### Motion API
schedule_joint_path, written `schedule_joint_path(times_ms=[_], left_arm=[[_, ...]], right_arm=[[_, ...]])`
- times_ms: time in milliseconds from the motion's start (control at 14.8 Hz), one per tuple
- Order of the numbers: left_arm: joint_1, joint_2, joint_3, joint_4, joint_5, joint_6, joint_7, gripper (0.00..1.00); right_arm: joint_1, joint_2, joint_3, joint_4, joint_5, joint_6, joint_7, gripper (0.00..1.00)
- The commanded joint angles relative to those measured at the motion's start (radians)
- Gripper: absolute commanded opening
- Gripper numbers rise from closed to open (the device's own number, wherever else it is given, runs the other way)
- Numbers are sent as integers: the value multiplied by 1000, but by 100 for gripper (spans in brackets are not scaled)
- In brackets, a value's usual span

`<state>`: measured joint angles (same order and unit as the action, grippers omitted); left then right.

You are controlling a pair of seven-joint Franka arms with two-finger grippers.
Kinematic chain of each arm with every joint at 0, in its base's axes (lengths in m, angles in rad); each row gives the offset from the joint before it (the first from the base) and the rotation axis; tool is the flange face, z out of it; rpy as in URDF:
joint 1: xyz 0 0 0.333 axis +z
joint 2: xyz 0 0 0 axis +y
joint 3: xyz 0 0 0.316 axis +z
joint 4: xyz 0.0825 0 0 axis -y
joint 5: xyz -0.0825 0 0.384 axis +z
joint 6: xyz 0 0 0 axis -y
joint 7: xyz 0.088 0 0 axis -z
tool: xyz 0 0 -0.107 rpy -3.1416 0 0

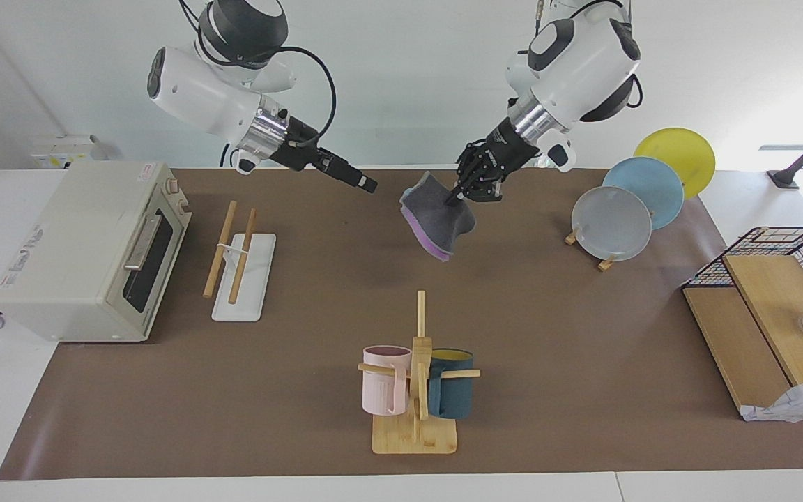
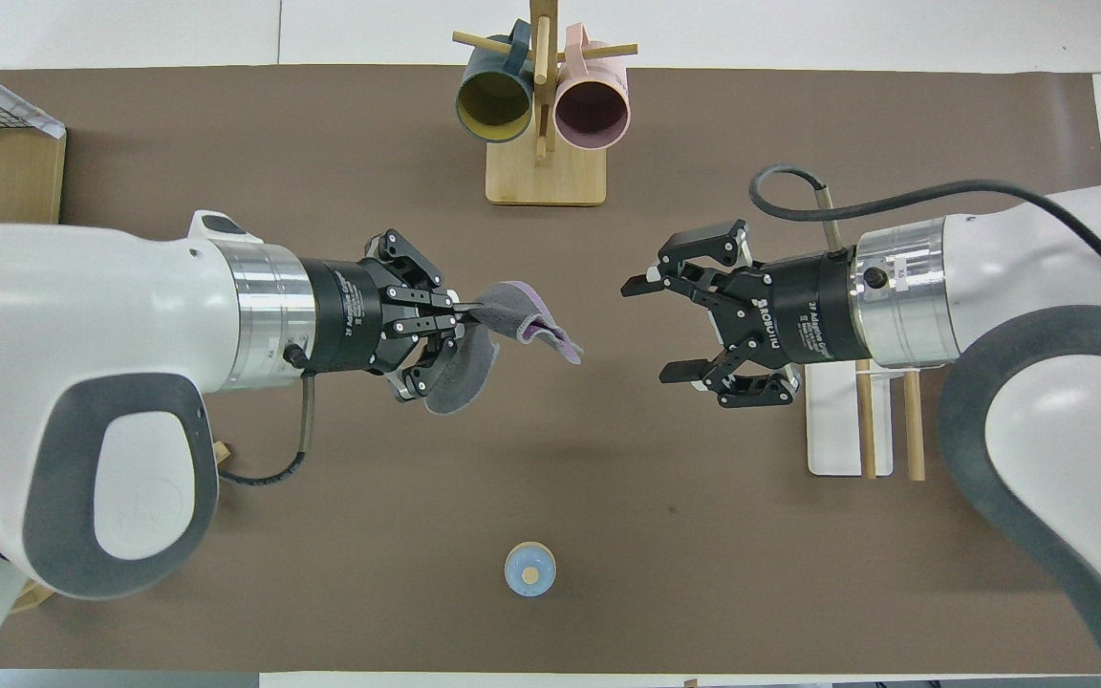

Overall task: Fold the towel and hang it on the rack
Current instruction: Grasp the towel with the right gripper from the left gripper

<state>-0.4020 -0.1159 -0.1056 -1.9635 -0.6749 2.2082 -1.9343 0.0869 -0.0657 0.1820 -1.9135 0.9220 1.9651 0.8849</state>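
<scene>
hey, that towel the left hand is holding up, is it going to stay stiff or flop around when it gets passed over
Probably floppy: the towel droops and curls below the left hand, pinched at one edge. It looks thin and light. It may sag, so the open right hand likely needs a free hanging edge.

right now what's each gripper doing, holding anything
Left gripper: shut on the towel, held up over the table's middle.
Right gripper: open, empty, facing the towel.
</scene>
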Motion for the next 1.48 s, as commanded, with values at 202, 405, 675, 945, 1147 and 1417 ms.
schedule_joint_path(times_ms=[202, 405, 675, 945, 1147, 1417], left_arm=[[-69, -113, 17, -146, -45, 191, -235, 0], [-86, -130, 17, -173, -45, 234, -249, 0], [-86, -130, 17, -175, -46, 239, -255, 0], [-86, -130, 17, -173, -46, 255, -268, 0], [-86, -128, 17, -175, -46, 263, -270, 0], [-86, -128, 17, -173, -46, 263, -273, 0]], right_arm=[[105, 12, 4, -5, 23, 138, 244, 87], [105, 10, 4, -9, 20, 130, 305, 87], [112, 26, 4, -2, 21, 152, 305, 87], [178, 40, 4, -2, 21, 219, 327, 87], [185, 58, 4, 1, 21, 230, 328, 85], [186, 87, 4, 30, 21, 233, 324, 44]])
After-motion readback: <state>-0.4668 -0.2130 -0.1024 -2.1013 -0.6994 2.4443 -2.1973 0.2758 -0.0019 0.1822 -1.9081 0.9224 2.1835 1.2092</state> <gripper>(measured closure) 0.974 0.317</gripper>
